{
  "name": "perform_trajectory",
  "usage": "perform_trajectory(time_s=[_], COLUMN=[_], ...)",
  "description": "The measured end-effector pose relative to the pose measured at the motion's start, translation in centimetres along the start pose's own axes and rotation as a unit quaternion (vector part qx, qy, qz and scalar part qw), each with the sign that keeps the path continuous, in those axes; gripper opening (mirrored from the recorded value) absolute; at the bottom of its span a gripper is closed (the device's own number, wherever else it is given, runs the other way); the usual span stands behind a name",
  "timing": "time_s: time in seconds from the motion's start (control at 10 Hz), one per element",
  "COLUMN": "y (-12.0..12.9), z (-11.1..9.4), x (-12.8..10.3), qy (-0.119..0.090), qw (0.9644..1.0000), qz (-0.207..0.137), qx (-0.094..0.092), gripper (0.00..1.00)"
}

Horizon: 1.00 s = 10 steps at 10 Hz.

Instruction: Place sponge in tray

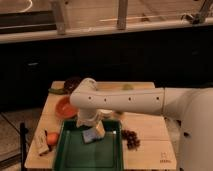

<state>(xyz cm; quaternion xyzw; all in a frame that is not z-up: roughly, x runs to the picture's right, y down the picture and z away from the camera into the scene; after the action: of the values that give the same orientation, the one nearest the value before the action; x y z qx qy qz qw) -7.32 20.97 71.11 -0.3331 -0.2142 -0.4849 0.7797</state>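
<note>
Tool [95, 131] hangs over tray [67, 156] near its far edge, on worktop's [150, 150] front-left part; open, sponge [93, 133] released, lying on tray floor.

Dim room, wooden table up front

The light wood table [150, 131] sits against a dark wall, with a pale ledge [100, 31] and window posts [122, 14] above. Lighting's pretty low overall.

tool [95, 129] white, over tray [75, 155] green | sponge [93, 134] blue-yellow | bowl [64, 107] orange
</note>
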Motion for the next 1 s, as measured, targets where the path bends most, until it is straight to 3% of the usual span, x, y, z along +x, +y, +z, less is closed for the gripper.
perform_trajectory(time_s=[1.0], y=[0.07], z=[0.13], x=[-0.13], qy=[0.005], qw=[1.0], qz=[0.002], qx=[0.006], gripper=[0.78])
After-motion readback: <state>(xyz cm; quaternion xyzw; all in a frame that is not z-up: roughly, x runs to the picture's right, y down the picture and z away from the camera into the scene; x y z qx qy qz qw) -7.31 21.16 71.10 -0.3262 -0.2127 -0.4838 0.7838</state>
